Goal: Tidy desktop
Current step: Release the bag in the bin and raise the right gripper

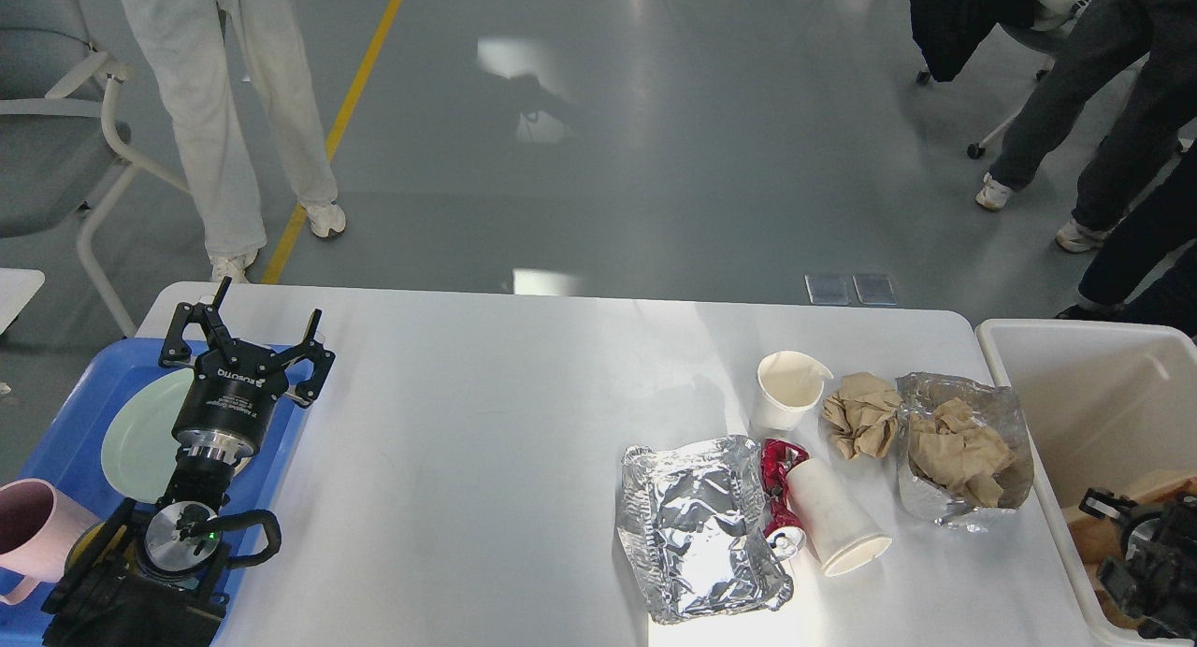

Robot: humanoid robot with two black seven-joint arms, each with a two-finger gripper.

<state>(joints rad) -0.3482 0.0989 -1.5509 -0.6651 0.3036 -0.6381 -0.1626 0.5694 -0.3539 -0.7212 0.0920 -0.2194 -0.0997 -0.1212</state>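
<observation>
The white tabletop [468,423] fills the middle of the view, with a blue tray [65,441] at its left edge and a white bin [1075,385] at its right. The left hand [248,334] hovers over the tray's pale green plate [140,432], fingers spread and empty. The right hand [1146,553] sits low inside the bin; its state cannot be told. Right of centre lie crumpled foil [692,525], two paper cups [785,390], a crushed red can [776,465] and brown paper wads [860,413].
</observation>
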